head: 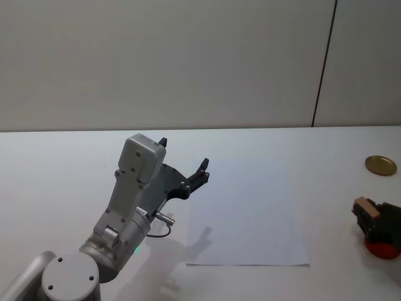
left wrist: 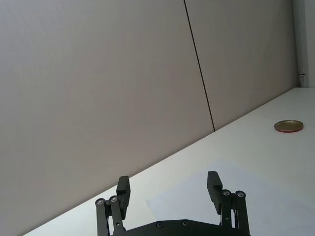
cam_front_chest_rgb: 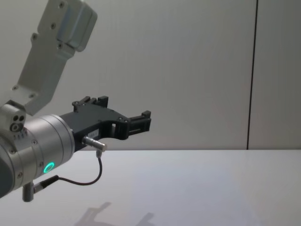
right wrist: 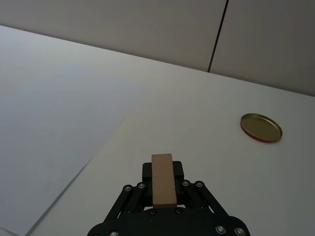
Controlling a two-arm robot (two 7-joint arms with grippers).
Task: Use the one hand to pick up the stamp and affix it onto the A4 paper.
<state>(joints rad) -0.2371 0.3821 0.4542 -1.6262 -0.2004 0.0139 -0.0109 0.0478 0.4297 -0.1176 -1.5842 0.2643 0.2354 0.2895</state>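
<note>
Bench point(head: 62, 163) was matte white, smooth, with a plain grey wall panel behind it split by one dark vertical seam. A4 paper point(head: 250, 213) lay flat at mid-bench, a white rectangular sheet barely paler than the surface, its edges straight. A round brass-coloured lid point(head: 381, 165) with a thin reddish rim sat far right on the bench, well apart from the sheet. No legible writing or brand was seen on any item.

Right hand point(right wrist: 163, 172) was black, with linkage arms studded with silver screw heads, and hung low over the bench to the right of the paper. Its two blocky fingers were closed against the stamp point(right wrist: 163, 179), a tan, wooden-looking rectangular block with a smooth flat face, standing up between them. In the head view the stamp point(head: 363, 207) was at the right edge, with a red part just below the hand.

Left hand point(left wrist: 170, 189) was raised above the bench near the paper's left edge, fingers spread wide, gripping nothing. Its silver cylindrical wrist carried a green ring light point(cam_front_chest_rgb: 48, 167).
</note>
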